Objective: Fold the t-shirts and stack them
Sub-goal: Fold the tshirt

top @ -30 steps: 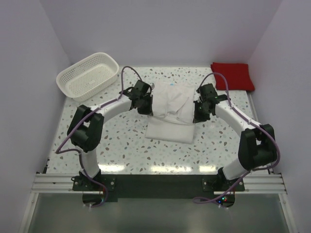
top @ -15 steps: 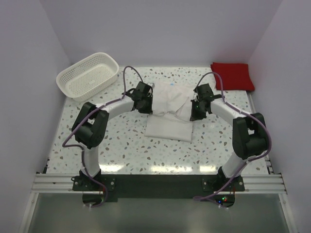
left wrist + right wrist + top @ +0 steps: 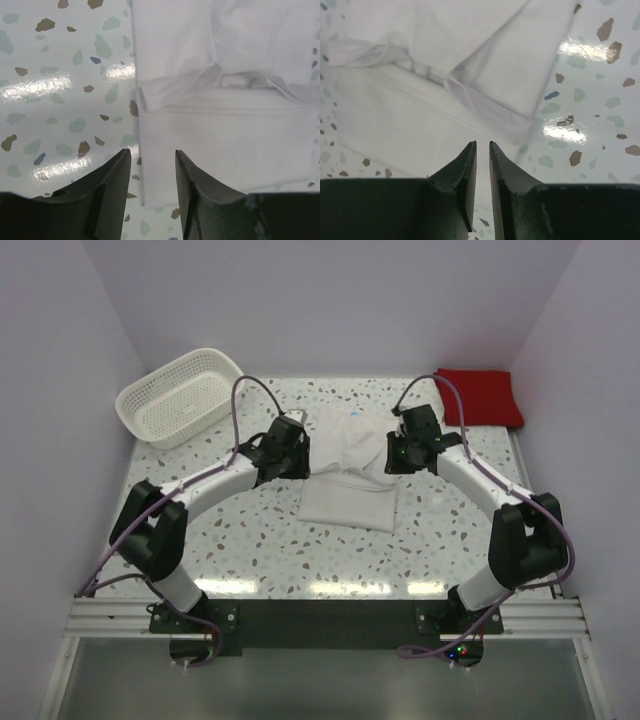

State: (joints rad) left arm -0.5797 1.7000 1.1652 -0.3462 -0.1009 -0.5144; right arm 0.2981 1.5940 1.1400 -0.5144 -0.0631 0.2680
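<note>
Seen from above, a speckled terrazzo counter (image 3: pixel 260 540) sits inside a pale-walled enclosure, with two white robot arms reaching in from the near edge. A white t-shirt (image 3: pixel 345 470), partly folded into a rumpled rectangle, lies at the middle of the counter between the two arms. The left fingers (image 3: pixel 292 455) hang at its left edge and the right fingers (image 3: pixel 400 452) at its right edge. A red t-shirt (image 3: pixel 480 397), folded flat, lies in the far right corner, well apart from the white one. A white lattice basket (image 3: pixel 180 395) stands in the far left corner. From the left wrist camera, the left fingers (image 3: pixel 112 182) are black and stand clearly apart with nothing between them, above the left edge of the white t-shirt (image 3: pixel 225 125); a folded sleeve overlaps the flat lower layer, and the shiny counter (image 3: pixel 60 100) shows on the left. From the right wrist camera, the right fingers (image 3: pixel 465 175) stand only a narrow slit apart, holding nothing, above the white t-shirt (image 3: pixel 410 120), whose folded layers and hem run diagonally, with glossy counter (image 3: pixel 590 100) on the right.
</note>
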